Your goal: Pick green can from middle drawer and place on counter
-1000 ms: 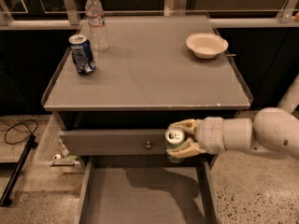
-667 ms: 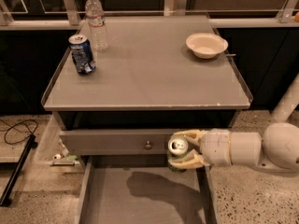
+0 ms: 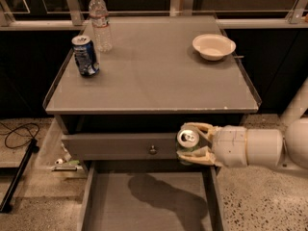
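My gripper (image 3: 191, 142) comes in from the right and is shut on the green can (image 3: 187, 139), whose silver top faces up. It holds the can in the air above the back right of the open middle drawer (image 3: 144, 201), in front of the closed drawer front (image 3: 120, 146) and just below the counter's front edge. The drawer's flat grey bottom shows only the arm's shadow. The counter (image 3: 154, 71) lies behind and above the can.
On the counter stand a blue can (image 3: 85, 56) and a clear water bottle (image 3: 100, 22) at the back left, and a white bowl (image 3: 213, 46) at the back right. A black cable (image 3: 19, 131) lies on the floor at left.
The gripper with the green can has shifted slightly up and right, staying in front of the upper drawer front.
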Controlling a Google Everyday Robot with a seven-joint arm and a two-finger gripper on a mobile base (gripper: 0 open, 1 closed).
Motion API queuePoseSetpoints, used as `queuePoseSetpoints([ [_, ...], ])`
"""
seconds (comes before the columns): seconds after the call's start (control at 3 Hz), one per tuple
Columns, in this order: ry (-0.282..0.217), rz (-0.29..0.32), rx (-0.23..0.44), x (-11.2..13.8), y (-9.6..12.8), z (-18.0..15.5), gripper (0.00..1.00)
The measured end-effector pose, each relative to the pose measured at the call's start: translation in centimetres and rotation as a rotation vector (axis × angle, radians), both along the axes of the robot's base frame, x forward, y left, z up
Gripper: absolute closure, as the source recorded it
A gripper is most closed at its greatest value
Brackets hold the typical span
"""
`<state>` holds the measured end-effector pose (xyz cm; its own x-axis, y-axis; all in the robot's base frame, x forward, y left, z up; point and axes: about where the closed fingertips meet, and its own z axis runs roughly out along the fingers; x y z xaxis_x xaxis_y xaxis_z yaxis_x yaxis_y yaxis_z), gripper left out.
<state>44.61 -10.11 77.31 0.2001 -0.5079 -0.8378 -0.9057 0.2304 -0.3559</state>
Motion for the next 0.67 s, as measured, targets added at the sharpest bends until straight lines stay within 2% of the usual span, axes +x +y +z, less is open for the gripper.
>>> queuePoseSetpoints([
  [0.33,-0.098,0.020,-0.048,2.4,0.1,6.1,1.00],
  [0.67,-0.173,0.031,-0.039,7.0,-1.1,15.1,1.00],
])
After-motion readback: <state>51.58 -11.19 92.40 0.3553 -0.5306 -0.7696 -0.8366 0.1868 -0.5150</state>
